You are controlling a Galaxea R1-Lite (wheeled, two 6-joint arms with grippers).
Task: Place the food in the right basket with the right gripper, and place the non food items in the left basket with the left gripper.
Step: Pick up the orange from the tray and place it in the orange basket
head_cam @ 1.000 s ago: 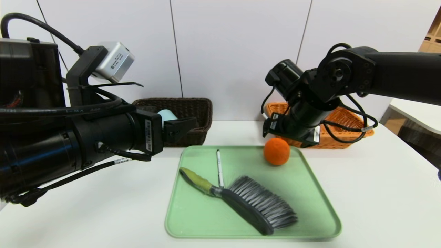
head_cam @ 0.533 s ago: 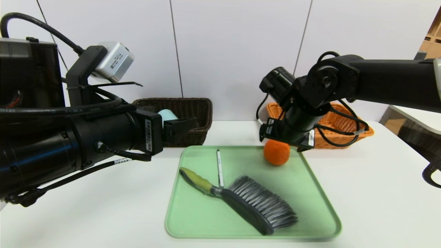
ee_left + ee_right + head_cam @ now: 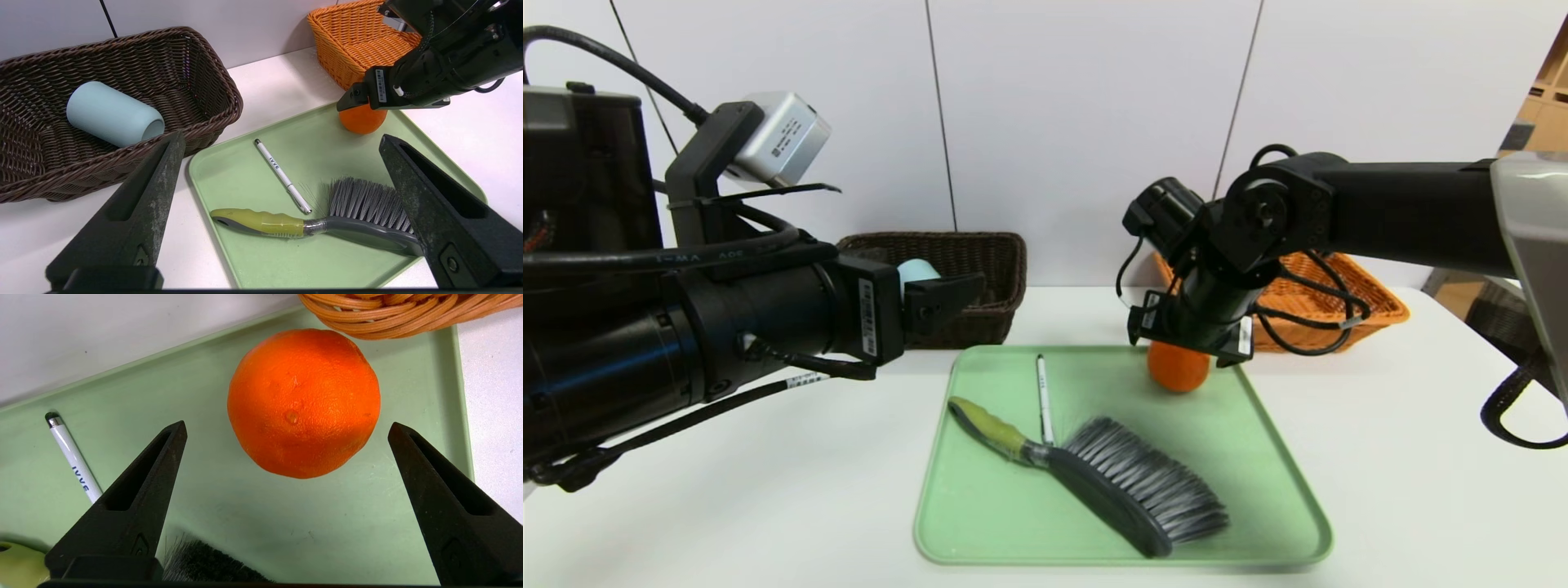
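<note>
An orange sits at the far right corner of the green tray. My right gripper hangs open just above it, hiding its top. In the right wrist view the orange lies just beyond the two spread fingertips of that gripper, apart from both. A grey brush with a yellow-green handle and a white pen lie on the tray. My left gripper is open and empty, held in front of the brown left basket, which holds a light blue cup.
The orange wicker right basket stands behind the right arm at the tray's far right. Both baskets stand against the white back wall. White table surface surrounds the tray on the left, right and front.
The right arm has come down a little to just above the orange. The left arm has barely shifted.
</note>
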